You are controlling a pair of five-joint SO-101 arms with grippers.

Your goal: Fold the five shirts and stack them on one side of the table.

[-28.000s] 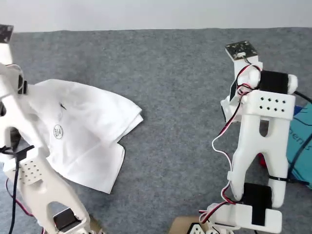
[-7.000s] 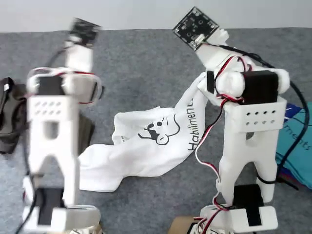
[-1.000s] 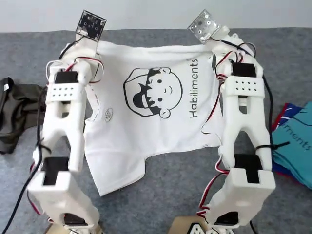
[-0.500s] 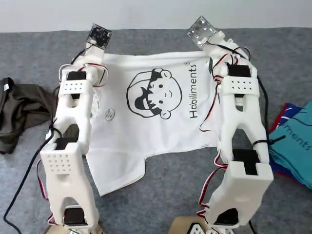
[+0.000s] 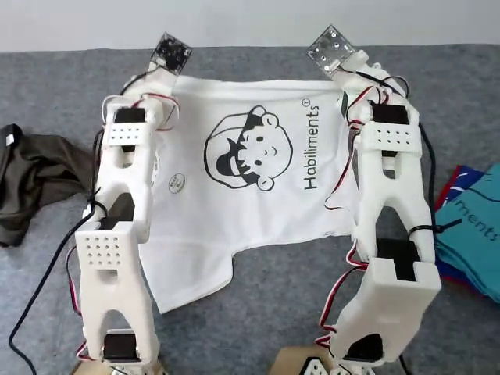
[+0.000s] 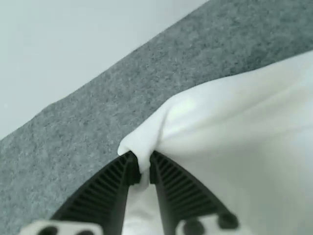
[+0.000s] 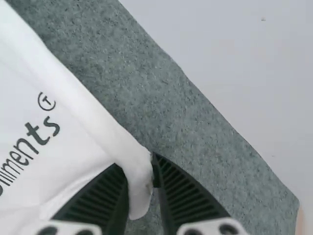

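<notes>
A white shirt [image 5: 250, 195] with a black cartoon print lies spread flat across the grey table, print side up, between the two arms. My left gripper [image 6: 141, 169] is shut on the shirt's far left corner [image 6: 146, 142]; in the high view that gripper [image 5: 168, 74] sits at the far left edge of the cloth. My right gripper [image 7: 140, 182] is shut on the far right corner [image 7: 139, 171], seen from above at the far right edge [image 5: 340, 74]. A dark olive shirt [image 5: 35, 180] lies crumpled at the left. A teal shirt [image 5: 476, 230] lies at the right edge.
The grey felt table [image 5: 258, 320] ends at a pale wall [image 5: 234, 19] just beyond the grippers. A red and blue cloth [image 5: 453, 195] peeks from under the teal one. Both arm bodies lie over the white shirt's side edges.
Over the last second both grippers have held the shirt's far corners. The left arm has shifted a little to the right and the cloth lies flatter.
</notes>
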